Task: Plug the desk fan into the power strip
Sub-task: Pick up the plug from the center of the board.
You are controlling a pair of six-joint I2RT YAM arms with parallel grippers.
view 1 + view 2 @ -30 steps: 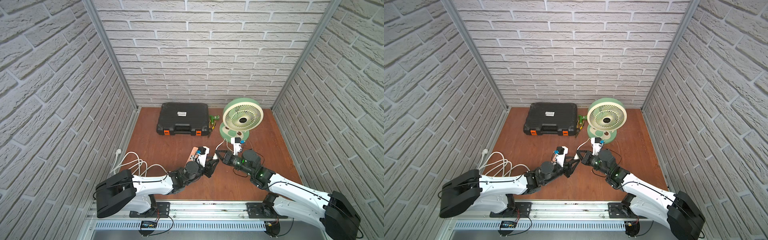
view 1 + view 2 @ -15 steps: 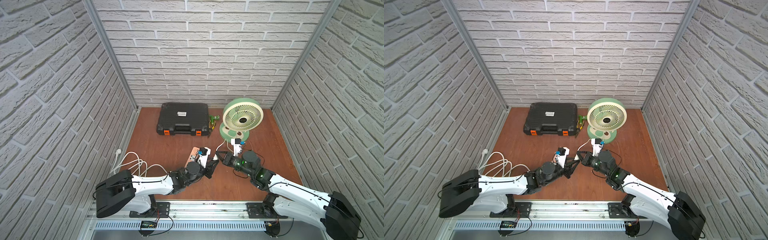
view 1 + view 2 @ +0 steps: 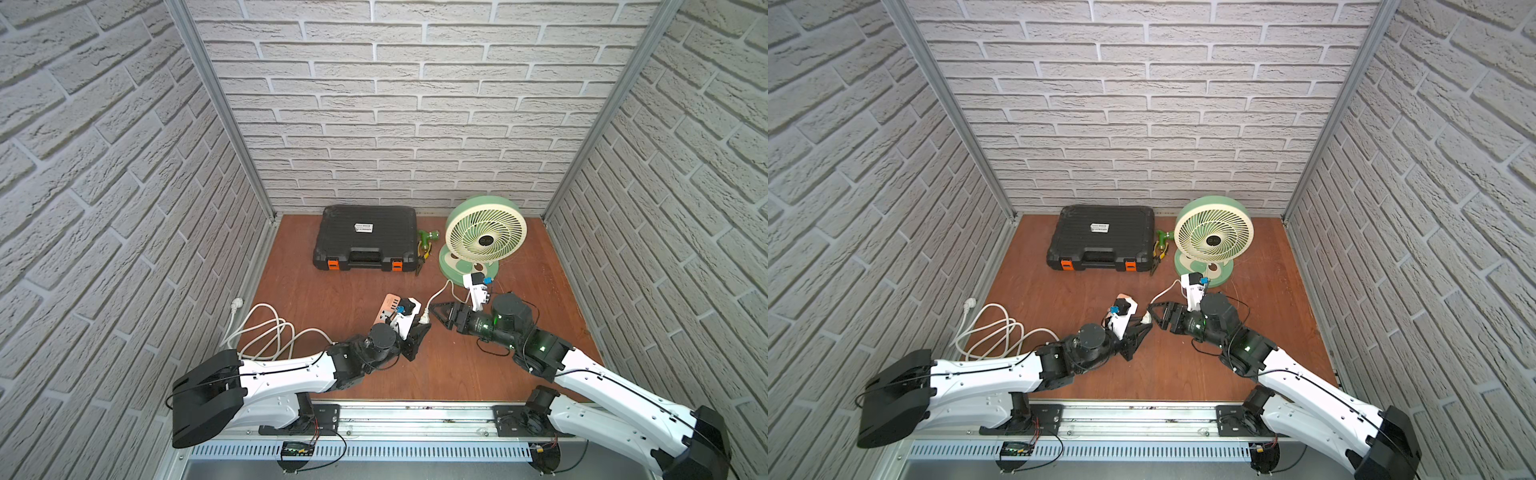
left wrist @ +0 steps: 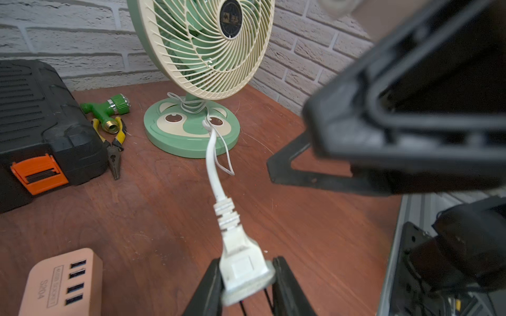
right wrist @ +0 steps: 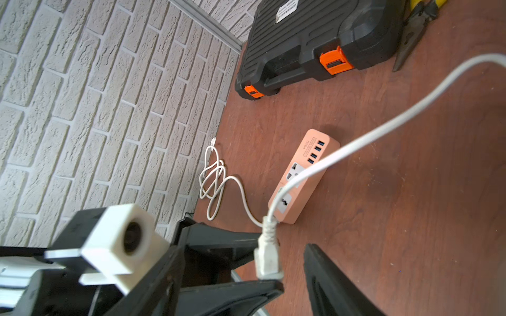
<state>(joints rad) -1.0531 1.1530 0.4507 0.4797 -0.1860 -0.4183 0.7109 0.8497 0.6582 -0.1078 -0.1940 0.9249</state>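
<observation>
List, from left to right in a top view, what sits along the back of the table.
black toolcase → green hose fitting → desk fan. The pliers overlap the fitting, so they are left out.

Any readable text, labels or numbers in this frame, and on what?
"S204": on the power strip, near its USB ports.
Boxed line beside it: too small to read.
Sticker on the toolcase: too small to read.
Badge on the fan: blurred.
</observation>
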